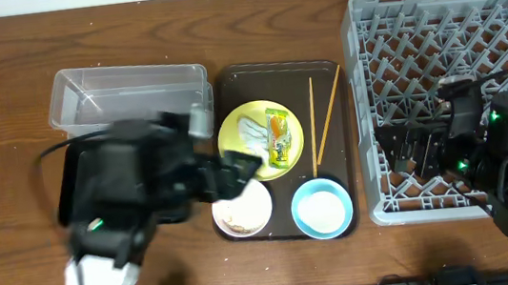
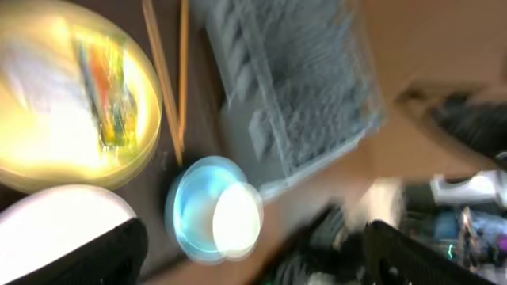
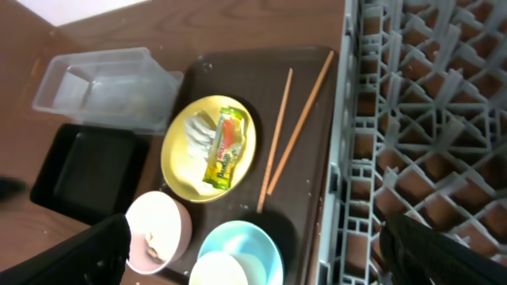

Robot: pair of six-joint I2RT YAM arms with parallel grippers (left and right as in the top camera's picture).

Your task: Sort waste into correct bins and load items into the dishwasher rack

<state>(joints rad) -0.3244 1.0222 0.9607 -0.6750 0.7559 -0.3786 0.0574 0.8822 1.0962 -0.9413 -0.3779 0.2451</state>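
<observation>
1. Hard to make out: small bits in the white bowl (image 3: 135,222) and a white round shape in the blue bowl (image 1: 303,194). The left wrist view is blurred.
2. Counted: one yellow plate (image 3: 178,162), two bowls and two chopsticks (image 3: 277,131), all on the brown tray (image 3: 261,79) at mid-bench.
3. The plate holds one wrapper (image 3: 224,146) and one tissue (image 3: 196,131).
4. The clear tub (image 3: 95,63) and the black tray (image 3: 87,170) stand toward the left edge, and the rack (image 1: 362,111) at the right edge.
5. The left pincer (image 2: 255,233) and the right pincer (image 3: 255,229) are both spread.
</observation>
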